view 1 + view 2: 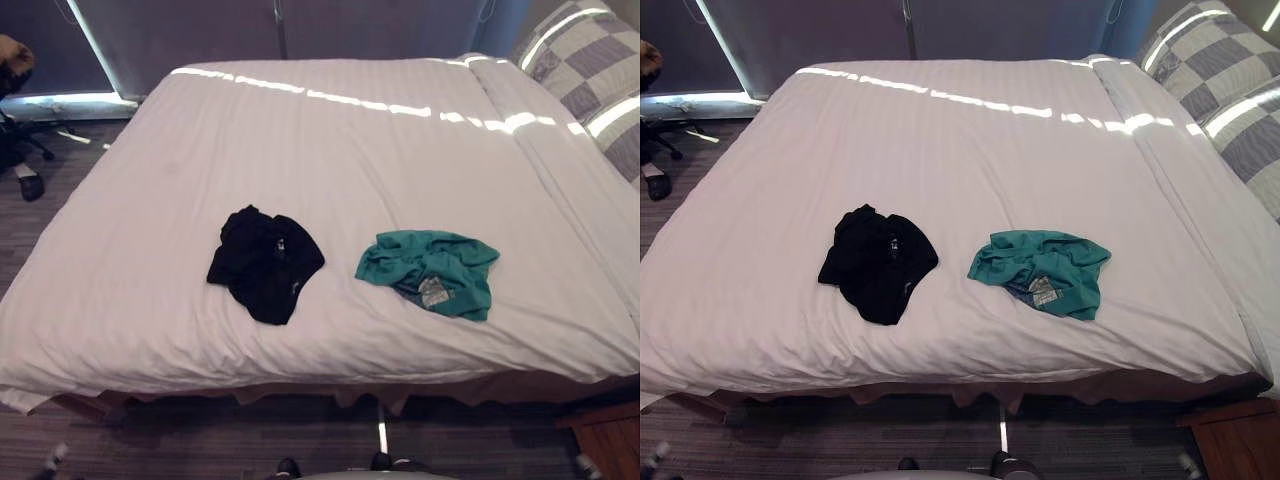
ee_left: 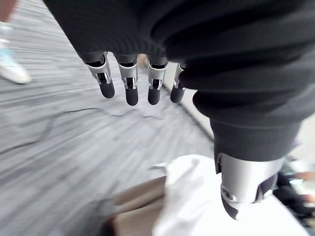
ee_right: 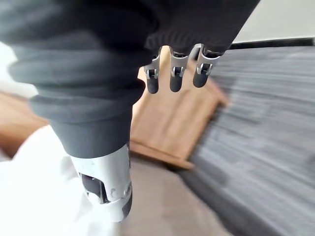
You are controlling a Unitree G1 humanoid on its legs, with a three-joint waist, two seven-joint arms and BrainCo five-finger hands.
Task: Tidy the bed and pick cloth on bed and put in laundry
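Note:
A crumpled black cloth (image 1: 265,262) lies on the white bed (image 1: 330,140), near the front edge and left of the middle. A crumpled teal cloth (image 1: 432,271) lies to its right, a short gap between them. My left hand (image 2: 130,81) hangs over the grey floor beside a corner of the bed, fingers straight and empty. My right hand (image 3: 173,73) hangs over the floor by a wooden nightstand (image 3: 172,123), fingers relaxed and holding nothing.
Checked grey pillows (image 1: 590,70) lean at the bed's far right. A wooden nightstand corner (image 1: 610,440) stands at the lower right by the bed's front edge. An office chair base (image 1: 25,160) stands on the floor at the far left. A person's shoe (image 2: 12,69) is on the floor.

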